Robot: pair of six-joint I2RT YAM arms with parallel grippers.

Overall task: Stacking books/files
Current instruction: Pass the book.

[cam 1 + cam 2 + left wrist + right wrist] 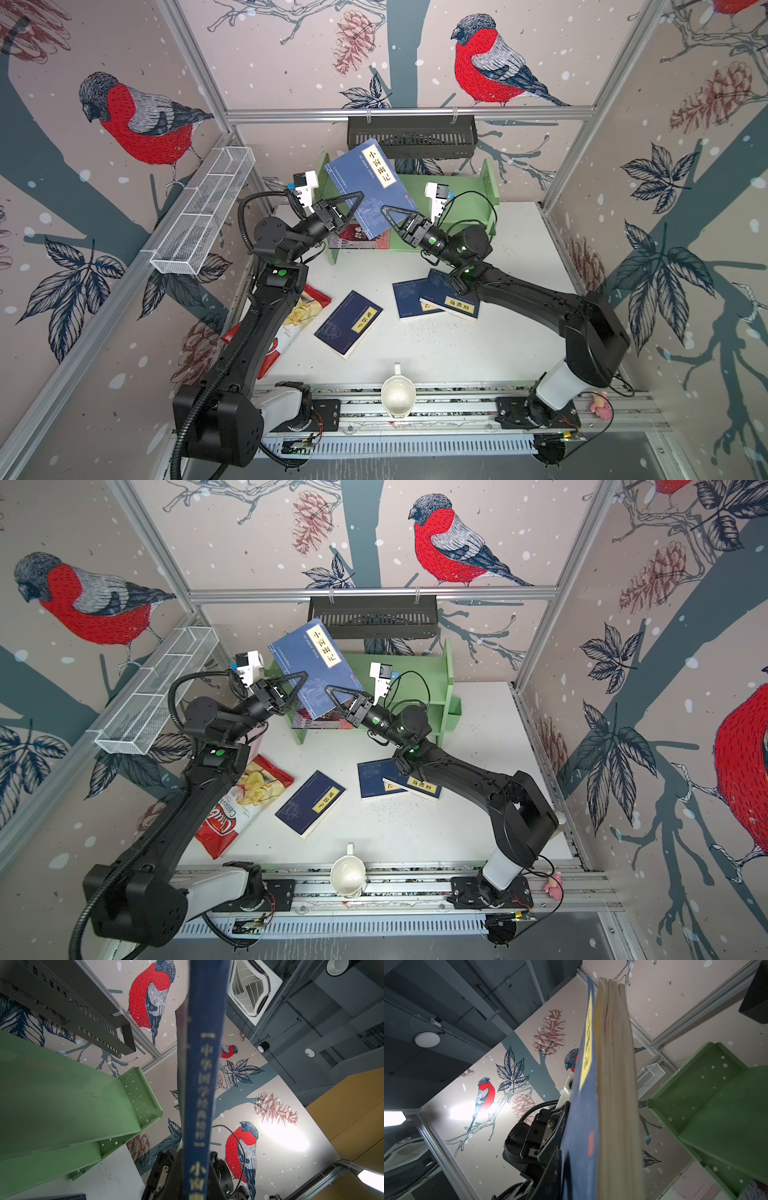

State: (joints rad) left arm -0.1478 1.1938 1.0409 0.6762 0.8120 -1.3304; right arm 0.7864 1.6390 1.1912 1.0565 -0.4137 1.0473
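Note:
A navy-blue book (370, 183) (316, 663) with a yellow title label hangs tilted in the air above the green rack (457, 187). My left gripper (357, 197) is shut on its left edge. My right gripper (384, 210) is closing over its lower right corner. The left wrist view shows the spine (199, 1084) and the right wrist view the page edge (614, 1084). A pink-and-red book (359, 237) lies in the rack's bottom. One navy book (348, 323) lies alone on the table. Two more navy books (409, 299) (451, 301) overlap under the right arm.
A red crisp bag (299, 320) lies under the left arm. A white jug (398, 395) stands at the front rail. A black basket (411, 137) hangs on the back wall and a white wire basket (203, 208) on the left wall.

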